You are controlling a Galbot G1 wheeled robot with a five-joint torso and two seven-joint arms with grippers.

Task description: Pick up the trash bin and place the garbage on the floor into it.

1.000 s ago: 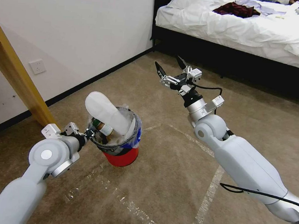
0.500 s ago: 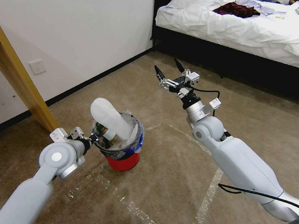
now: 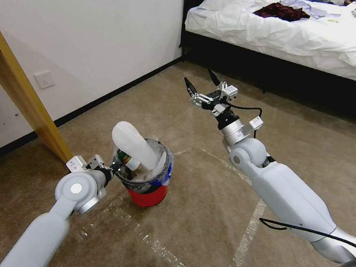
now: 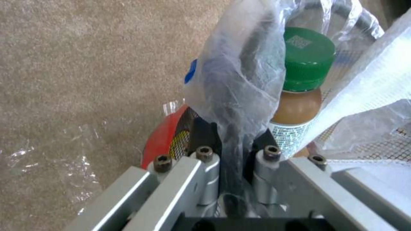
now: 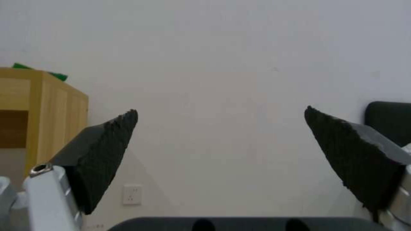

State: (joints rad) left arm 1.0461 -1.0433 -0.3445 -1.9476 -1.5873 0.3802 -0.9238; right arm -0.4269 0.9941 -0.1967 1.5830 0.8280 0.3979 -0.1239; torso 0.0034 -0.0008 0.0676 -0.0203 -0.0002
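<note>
At the near rim of the trash bin [image 3: 146, 180], the left claw [image 3: 112, 172] is clenched on rim and liner; the bin is held just over the floor [image 3: 204, 216], already stuffed with a slipper [image 3: 134, 143] and bottle [image 4: 301, 93]. The right claw [image 3: 200, 86] is raised, released and empty. No litter is seen left on the carpet.

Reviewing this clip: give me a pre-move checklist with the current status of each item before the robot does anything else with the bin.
1. Left end effector clamped on the trash bin rim and liner: ok.
2. Bin upright: ok.
3. Load contained: not ok, a white slipper sticks out well above the rim; green-capped bottle sits inside.
4. Right end effector free: ok, open, empty, raised over the floor.
5. Bin lifted off the carpet: cannot tell.
6. Carpet near the bin free of litter: ok.
</note>
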